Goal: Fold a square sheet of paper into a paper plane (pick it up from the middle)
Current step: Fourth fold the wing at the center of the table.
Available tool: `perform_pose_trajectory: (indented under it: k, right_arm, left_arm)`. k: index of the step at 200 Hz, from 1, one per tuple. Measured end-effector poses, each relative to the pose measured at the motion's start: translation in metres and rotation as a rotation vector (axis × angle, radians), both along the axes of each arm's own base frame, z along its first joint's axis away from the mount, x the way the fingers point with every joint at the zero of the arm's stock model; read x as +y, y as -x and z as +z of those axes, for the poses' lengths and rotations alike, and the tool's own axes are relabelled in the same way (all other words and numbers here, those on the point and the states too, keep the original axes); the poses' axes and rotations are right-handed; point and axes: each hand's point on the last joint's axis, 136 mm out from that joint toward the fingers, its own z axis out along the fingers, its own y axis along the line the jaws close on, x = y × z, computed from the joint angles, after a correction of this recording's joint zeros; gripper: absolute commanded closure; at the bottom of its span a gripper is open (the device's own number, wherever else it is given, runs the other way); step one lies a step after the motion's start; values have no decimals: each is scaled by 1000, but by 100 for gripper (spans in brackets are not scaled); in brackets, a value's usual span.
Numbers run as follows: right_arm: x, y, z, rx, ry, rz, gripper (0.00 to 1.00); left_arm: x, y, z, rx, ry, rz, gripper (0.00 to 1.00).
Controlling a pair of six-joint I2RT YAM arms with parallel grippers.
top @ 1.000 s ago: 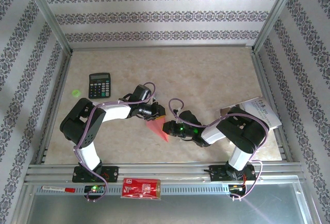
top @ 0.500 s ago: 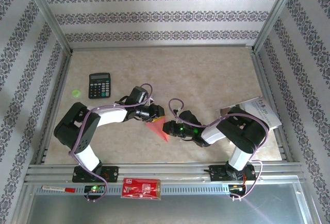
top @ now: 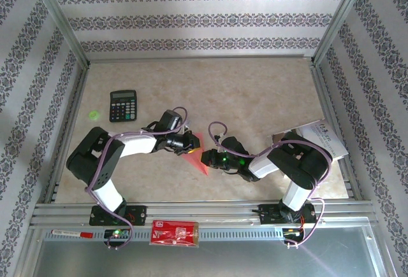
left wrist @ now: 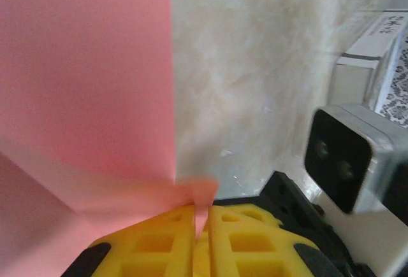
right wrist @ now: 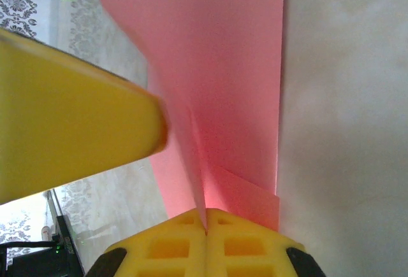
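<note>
The square sheet of paper (top: 198, 158) is a creased pink-red pointed shape held just above the table between both arms. My left gripper (top: 189, 142) is closing on a small tab at its upper corner; in the left wrist view the yellow fingertips (left wrist: 159, 239) are closing around that paper (left wrist: 83, 99) at my left gripper (left wrist: 201, 216). My right gripper (top: 205, 158) is shut on a raised fold of it; in the right wrist view the paper (right wrist: 223, 67) rises from my right gripper (right wrist: 205, 221), with the other arm's yellow finger (right wrist: 70, 124) close on the left.
A black calculator (top: 123, 105) and a small green spot (top: 94, 114) lie at the back left. A white printed leaflet (top: 325, 138) lies under the right arm. A red printed packet (top: 174, 232) and a pen (top: 70, 233) rest on the front rail.
The left arm's elbow has moved outward and its gripper has shifted slightly toward the front. The right gripper has stayed in place.
</note>
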Motion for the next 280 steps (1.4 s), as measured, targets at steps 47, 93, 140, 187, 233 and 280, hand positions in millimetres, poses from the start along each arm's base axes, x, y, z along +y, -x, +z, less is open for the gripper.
perform_pose_trajectory:
  k: [47, 93, 140, 187, 233, 280]
  right_arm:
    - [0, 0, 0, 0, 0, 0, 100]
    - [0, 0, 0, 0, 0, 0, 100]
    - [0, 0, 0, 0, 0, 0, 100]
    - [0, 0, 0, 0, 0, 0, 98]
    - [-1, 1, 0, 4, 5, -1, 90]
    - [-3, 2, 3, 10, 12, -1, 83]
  left_arm:
    - [-1, -2, -11, 24, -11, -3, 89]
    - [5, -8, -13, 24, -12, 10, 90]
    - [7, -6, -23, 39, -25, 2, 91]
    - [8, -6, -25, 35, -30, -8, 92]
    - [7, -5, -28, 32, -31, -23, 92]
    - [6, -5, -28, 24, -31, -33, 92]
